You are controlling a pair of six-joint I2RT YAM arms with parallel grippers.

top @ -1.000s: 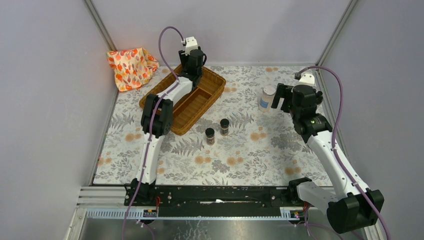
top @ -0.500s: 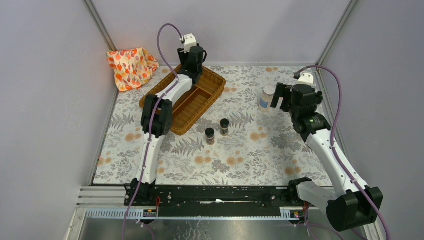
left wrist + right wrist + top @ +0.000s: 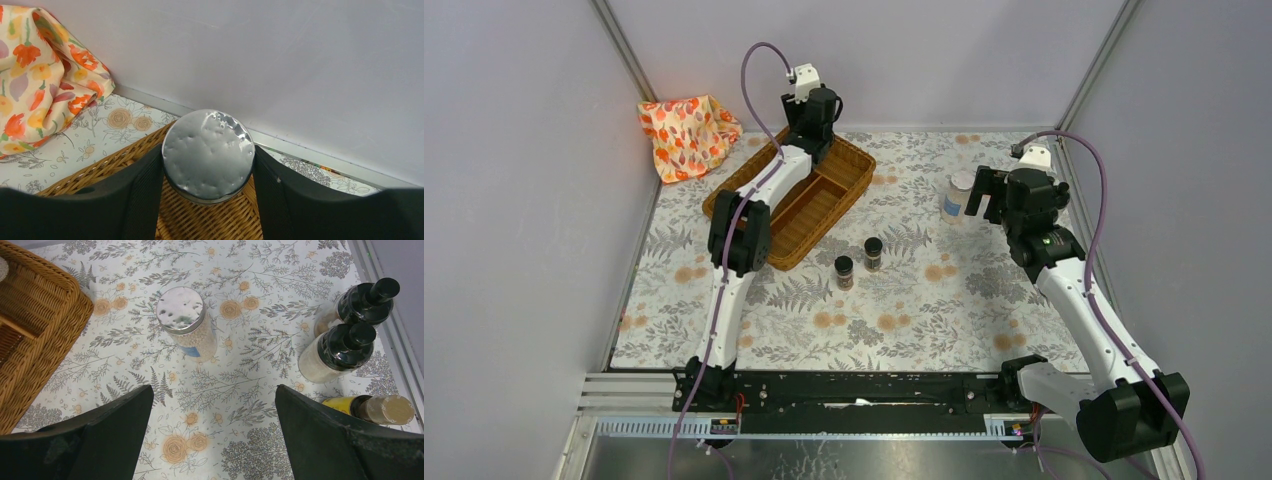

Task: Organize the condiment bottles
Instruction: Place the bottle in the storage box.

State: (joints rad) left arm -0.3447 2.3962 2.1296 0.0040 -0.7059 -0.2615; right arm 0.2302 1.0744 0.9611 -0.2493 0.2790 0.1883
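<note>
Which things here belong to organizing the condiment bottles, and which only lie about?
Job: silver-lidded clear jar in left gripper; second silver-lidded clear jar; two short dark spice jars; two black-capped pale-filled bottles; slim yellow-liquid bottle; brown wicker divided tray.
Lying about: orange-patterned cloth.

Enclosed work cell: a plain lilac-grey back wall (image 3: 864, 60), left wall (image 3: 514, 200) and right wall (image 3: 1194, 150) meet at aluminium corner posts (image 3: 629, 55). The table cover (image 3: 924, 300) is white, printed with grey ferns and tan roses. A black rail (image 3: 864, 390) runs along its near edge. Lighting is soft and even.
</note>
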